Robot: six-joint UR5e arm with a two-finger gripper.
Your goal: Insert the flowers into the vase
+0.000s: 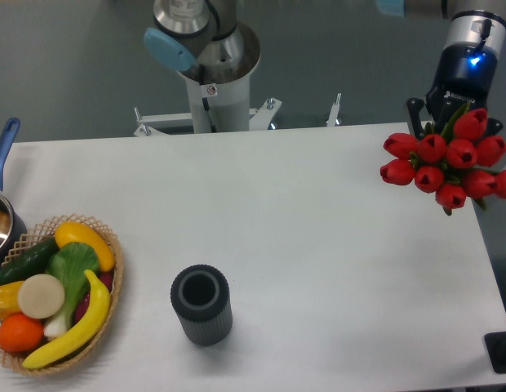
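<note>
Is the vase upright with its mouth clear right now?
Upright and empty. The vase stands on its base, round mouth facing up with nothing inside; the flowers are far off at the table's right edge.

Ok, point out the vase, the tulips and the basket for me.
vase (pixel 201 305): fixed camera view, on the ribbed rim by its round mouth.
tulips (pixel 449 163): fixed camera view, on a red bud mid-bunch.
basket (pixel 114 287): fixed camera view, on the wicker rim's right side.

The flowers (pixel 449 167) partly block the gripper (pixel 450 122) fingers, so their grip can't be seen; the stems are partly hidden too, and the rightmost bud runs off frame.
</note>
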